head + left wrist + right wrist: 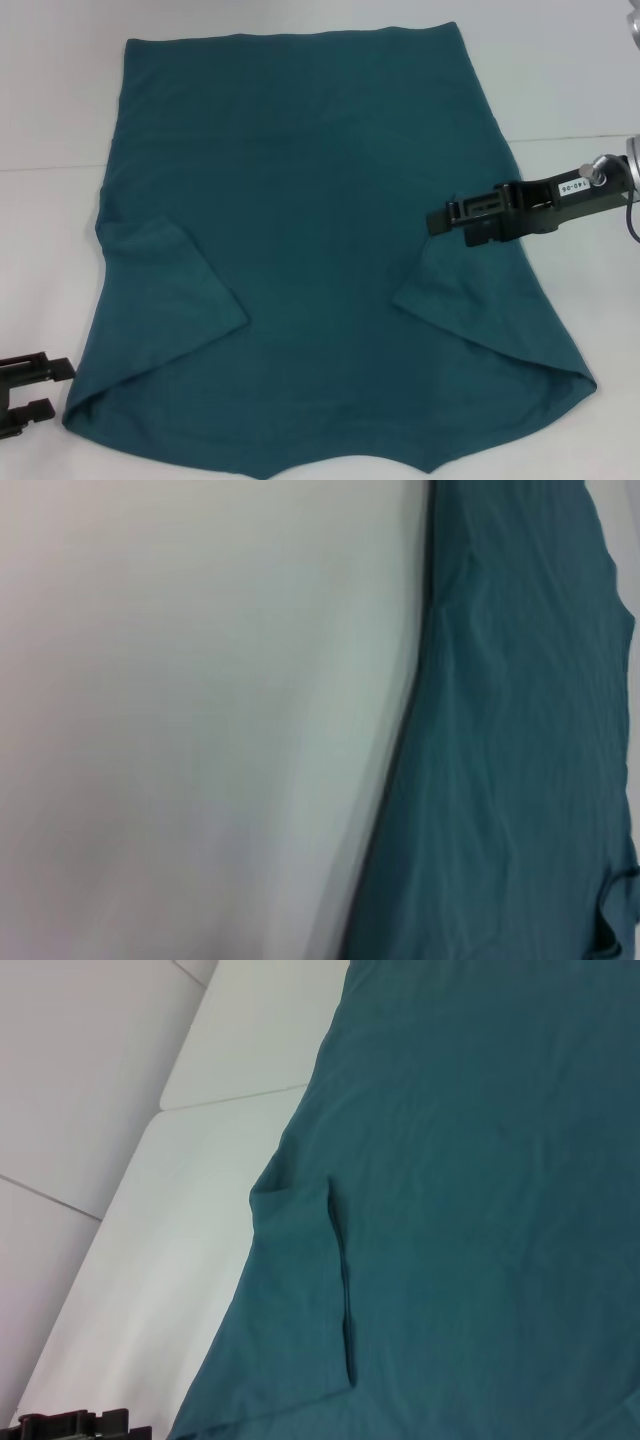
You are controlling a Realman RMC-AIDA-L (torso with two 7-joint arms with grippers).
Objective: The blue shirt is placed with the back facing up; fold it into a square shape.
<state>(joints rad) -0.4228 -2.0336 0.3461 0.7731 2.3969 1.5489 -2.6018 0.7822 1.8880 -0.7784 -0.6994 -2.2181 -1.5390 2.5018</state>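
Item: blue shirt (320, 250), plain side up, flat on white table (60, 120), filling most of head view; both sleeves lie folded in over the body. We read its long axis as running away from the robot, hem at far end, collar end near. Right claw (440, 222) hovers over the shirt's right side, just above the folded-in right sleeve (450, 290), fingertips pointing inward; it seems empty, fingers wide apart w/ no cloth between. Left claw (35, 390) sits off the cloth by the near-left corner, low on the table; it's part open. Left arm is nearer the cloth; next fold likely starts from a side edge.
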